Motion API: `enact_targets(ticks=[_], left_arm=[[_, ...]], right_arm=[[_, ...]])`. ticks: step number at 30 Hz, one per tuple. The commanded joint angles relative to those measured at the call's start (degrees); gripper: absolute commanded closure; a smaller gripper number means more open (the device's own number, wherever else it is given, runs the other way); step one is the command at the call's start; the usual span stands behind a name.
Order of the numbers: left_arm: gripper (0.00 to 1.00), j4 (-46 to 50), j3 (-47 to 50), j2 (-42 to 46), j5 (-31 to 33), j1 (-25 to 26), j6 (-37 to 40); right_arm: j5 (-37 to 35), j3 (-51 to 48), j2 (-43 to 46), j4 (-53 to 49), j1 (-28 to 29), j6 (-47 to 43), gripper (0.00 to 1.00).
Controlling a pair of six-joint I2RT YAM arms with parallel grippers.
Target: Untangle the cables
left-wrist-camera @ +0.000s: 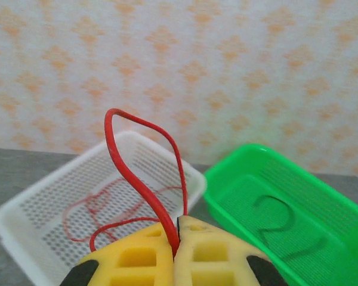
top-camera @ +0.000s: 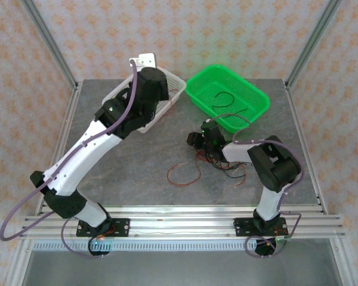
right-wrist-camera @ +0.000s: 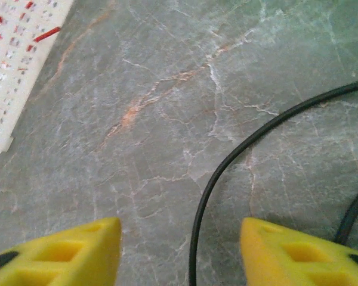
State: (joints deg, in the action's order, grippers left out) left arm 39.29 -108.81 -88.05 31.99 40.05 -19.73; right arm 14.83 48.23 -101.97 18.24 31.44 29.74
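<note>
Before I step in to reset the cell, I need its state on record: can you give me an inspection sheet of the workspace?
Surface: grey marbled table.
Job's things: red cables in the white basket; black cables in the green basket; a red and black tangle on the table by the right gripper.
Clutter: nothing seen.
Grippers: left gripper shut on a red cable by the white basket; right gripper open, low over the table, with a black cable passing between its fingers.
Cables: purple-grey arm cables hang in loose loops.
Surroundings: patterned walls, aluminium frame.
</note>
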Motion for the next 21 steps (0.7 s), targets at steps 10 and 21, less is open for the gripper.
enact_targets(ticks=[10,21], left_arm=[[1.0,-14.75,1.26,-6.17,0.63,-11.51,7.48],[1.0,-25.22,4.95,-14.97,-0.49,-18.84,8.48]], right_arm=[[0.79,-3.55,18.63,-7.3,-0.06,-4.2,0.22],[-0.86,-6.97,32.86,-14.0,-0.06,-5.12,0.23]])
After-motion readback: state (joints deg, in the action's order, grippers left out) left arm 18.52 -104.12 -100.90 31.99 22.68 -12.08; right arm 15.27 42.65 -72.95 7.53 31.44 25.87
